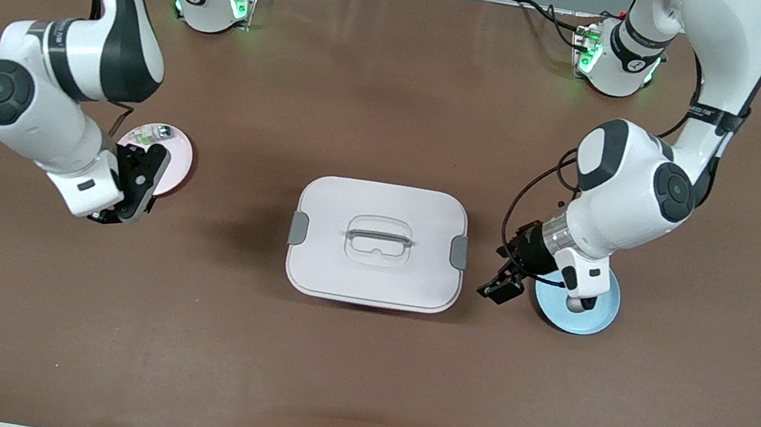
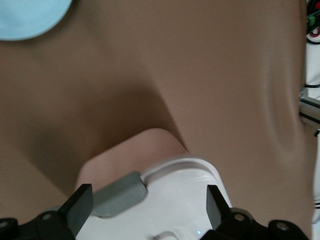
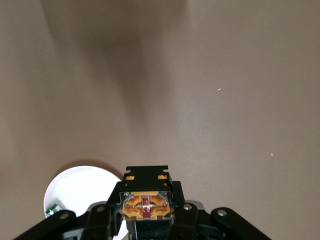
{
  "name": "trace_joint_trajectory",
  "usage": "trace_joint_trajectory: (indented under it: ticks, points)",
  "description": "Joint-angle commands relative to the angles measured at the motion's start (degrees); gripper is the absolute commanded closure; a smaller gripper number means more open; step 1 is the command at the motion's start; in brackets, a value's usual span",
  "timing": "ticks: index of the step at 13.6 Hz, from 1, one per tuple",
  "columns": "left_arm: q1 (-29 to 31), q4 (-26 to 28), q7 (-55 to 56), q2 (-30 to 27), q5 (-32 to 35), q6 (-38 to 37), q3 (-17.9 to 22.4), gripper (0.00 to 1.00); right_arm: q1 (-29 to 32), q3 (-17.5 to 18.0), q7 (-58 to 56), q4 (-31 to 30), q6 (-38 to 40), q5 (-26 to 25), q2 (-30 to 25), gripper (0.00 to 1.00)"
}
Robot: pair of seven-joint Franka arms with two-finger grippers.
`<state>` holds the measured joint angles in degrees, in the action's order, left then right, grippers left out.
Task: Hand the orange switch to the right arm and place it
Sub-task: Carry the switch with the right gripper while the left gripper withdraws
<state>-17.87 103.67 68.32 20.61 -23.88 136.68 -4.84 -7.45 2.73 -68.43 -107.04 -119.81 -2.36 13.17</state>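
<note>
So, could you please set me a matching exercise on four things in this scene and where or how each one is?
Things:
1. orange switch
2. whitish-green part
3. left pincer
4. white box

Places or states:
A. on the pink plate
B. open and empty, over the table beside the blue plate
C. lid on, on the table between the two plates
D. clamped in the right pincer

Pairs: 1-D, 2-A, 3-B, 4-C.

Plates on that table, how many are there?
2. A pink plate sits toward the right arm's end, a blue plate toward the left arm's end. The arms partly cover both.
</note>
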Motion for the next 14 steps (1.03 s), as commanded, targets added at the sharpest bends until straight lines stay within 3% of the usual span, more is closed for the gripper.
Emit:
trace_joint_trajectory:
  ticks: [1,5,8,14]
  points:
    - [2.8,1.8,-8.5,-2.6,1.5,-2.9,-0.1,0.0,1.9,0.7,-0.9,-15.5,-10.0,-1.2,-7.8,1.0]
    - [7.0,3.1,-20.0,-4.9,1.6,-6.7,-0.1,0.0,3.9,0.6,-3.5,-24.8,-17.2,-1.5,-8.8,1.0]
    - [9.0,4.9,-26.1,-7.2,6.5,-7.1,-0.1,0.0,6.5,0.6,-4.8,-29.5,-21.5,-3.5,-9.5,1.0]
    - [12.7,5.9,-41.5,-10.5,15.0,-10.9,-0.2,0.0,10.5,0.6,-7.1,-43.7,-41.9,-4.9,-10.0,1.0]
